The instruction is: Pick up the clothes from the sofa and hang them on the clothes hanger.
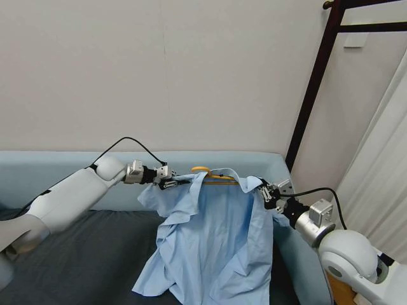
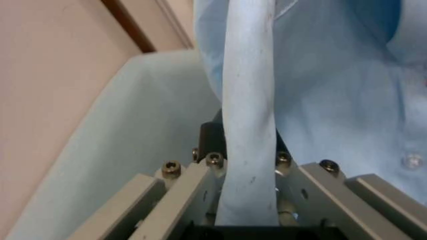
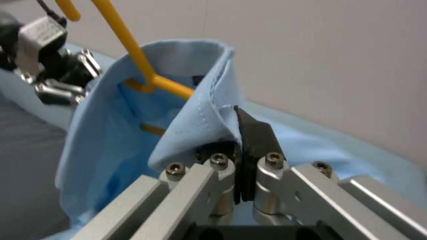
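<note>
Jaws of left gripper [image 1: 170, 183] squeezed shut on left side of blue shirt [image 1: 213, 244]. Jaws of right gripper [image 1: 263, 192] squeezed shut on right side, by collar. Shirt held up between both, over sofa [image 1: 44, 166], bottom low over dark seat [image 1: 82, 260]. Inside collar sits yellow hanger [image 1: 213, 178]. Far right stands dark wooden rack [image 1: 311, 95].

No legible text, label, brand mark, number or sign can be read in any view.
</note>
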### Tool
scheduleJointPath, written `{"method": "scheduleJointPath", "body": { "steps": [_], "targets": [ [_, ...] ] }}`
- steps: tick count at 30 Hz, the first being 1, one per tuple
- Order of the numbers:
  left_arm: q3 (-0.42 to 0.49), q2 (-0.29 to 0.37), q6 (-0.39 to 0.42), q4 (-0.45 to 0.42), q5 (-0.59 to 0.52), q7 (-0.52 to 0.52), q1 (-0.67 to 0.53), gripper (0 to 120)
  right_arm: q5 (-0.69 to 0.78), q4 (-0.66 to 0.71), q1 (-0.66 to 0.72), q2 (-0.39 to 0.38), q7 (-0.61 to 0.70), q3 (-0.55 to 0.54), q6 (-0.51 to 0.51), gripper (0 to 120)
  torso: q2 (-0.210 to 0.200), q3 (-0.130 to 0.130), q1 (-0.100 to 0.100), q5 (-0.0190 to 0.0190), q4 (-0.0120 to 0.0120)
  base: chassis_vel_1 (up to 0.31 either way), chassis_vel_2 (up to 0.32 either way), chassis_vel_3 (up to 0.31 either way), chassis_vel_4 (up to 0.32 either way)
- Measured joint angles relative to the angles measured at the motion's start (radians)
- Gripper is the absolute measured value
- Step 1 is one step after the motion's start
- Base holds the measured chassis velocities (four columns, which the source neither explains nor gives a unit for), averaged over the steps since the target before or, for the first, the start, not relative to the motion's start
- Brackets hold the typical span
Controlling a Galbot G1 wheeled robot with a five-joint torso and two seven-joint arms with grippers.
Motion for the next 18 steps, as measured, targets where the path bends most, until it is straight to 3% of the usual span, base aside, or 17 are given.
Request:
{"method": "scheduleJointPath", "body": {
  "steps": [4,7,14,18],
  "targets": [
    [0.024,0.008,0.023,-0.028,-0.061,0.003,-0.008,2,0.049,0.018,0.009,0.016,0.030,0.000,-0.021,0,0.000,0.000,0.000,-0.0003,-0.0003,0.000,0.000,0.000,0.000],
    [0.077,0.038,0.103,-0.091,-0.177,0.034,-0.051,2,0.072,0.025,0.021,0.041,0.056,-0.004,-0.030,0,0.000,0.000,0.000,0.0005,0.0006,0.000,0.000,0.000,0.000],
    [0.111,0.074,0.192,-0.130,-0.284,0.046,-0.120,2,0.039,0.083,-0.014,0.020,0.063,0.016,-0.030,0,0.000,0.000,0.000,-0.0002,0.0000,0.000,0.000,0.000,0.000],
    [0.202,0.094,0.233,-0.133,-0.345,0.053,-0.294,2,0.014,0.143,-0.088,0.018,0.107,0.091,-0.036,0,0.000,0.000,0.000,0.0002,0.0001,0.000,0.000,0.000,0.000]
  ]
}}
